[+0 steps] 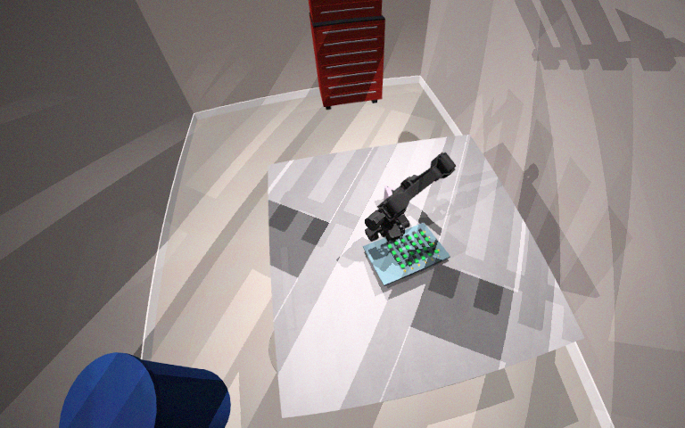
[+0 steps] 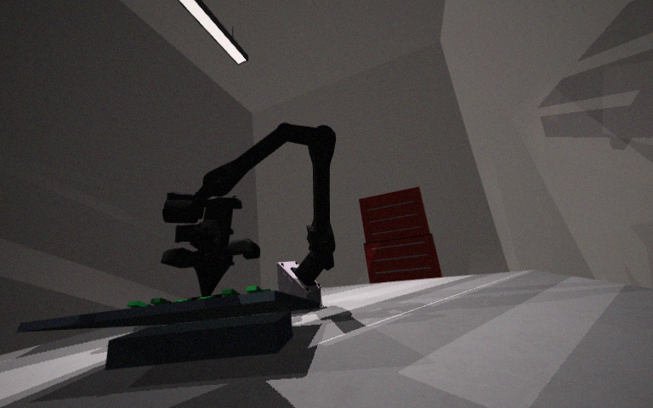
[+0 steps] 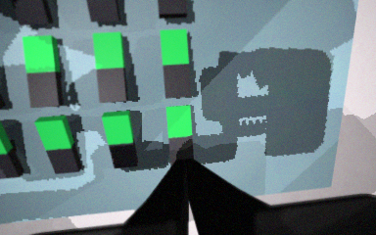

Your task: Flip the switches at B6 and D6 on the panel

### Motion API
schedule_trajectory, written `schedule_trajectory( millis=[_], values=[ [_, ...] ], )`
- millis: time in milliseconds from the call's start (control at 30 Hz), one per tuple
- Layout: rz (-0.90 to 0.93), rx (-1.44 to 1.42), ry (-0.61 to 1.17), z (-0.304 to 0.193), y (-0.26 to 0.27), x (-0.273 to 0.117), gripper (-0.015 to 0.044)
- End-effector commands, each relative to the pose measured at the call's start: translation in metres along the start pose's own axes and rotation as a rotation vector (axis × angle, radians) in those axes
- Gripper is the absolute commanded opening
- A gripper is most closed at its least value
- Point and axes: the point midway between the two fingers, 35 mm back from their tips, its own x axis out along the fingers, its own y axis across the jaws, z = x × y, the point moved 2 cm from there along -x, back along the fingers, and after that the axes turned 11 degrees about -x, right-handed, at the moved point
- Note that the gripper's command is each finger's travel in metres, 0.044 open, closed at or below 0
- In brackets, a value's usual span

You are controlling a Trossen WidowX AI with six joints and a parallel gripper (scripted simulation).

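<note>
The light blue switch panel [image 1: 387,272] [image 2: 53,323] [image 3: 304,171] carries rows of green-and-dark rocker switches. In the wrist view the nearest row's rightmost switch, D6 by its place [image 3: 179,122], has its green end away from the arm. My gripper [image 2: 207,293] [image 3: 184,166] is shut and empty, its tips over the near dark end of D6, touching or very close. The switch two rows farther in the same column, B6 by its place [image 3: 172,7], shows only its dark near part; its green end is out of frame. Printed labels are outside the wrist view.
Neighbouring switches stand close by: C6 [image 3: 174,48] just beyond the tips and D5 [image 3: 117,128] to the left. The panel is tilted on a dark base block [image 2: 197,341]. A red tool cabinet [image 1: 349,60] [image 2: 401,245] and a blue cylinder [image 1: 108,393] stand away from the panel.
</note>
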Motion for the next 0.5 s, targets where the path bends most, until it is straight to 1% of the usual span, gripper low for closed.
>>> schedule_trajectory(
  millis=[0, 167, 467],
  values=[
    [0.002, 0.005, -0.005, 0.0001, 0.0002, 0.0049, 0.0],
    [0.002, 0.005, -0.005, 0.0, 0.0003, 0.0121, 0.0],
    [0.002, 0.005, -0.005, 0.0, 0.0004, 0.0124, 0.0]
  ],
)
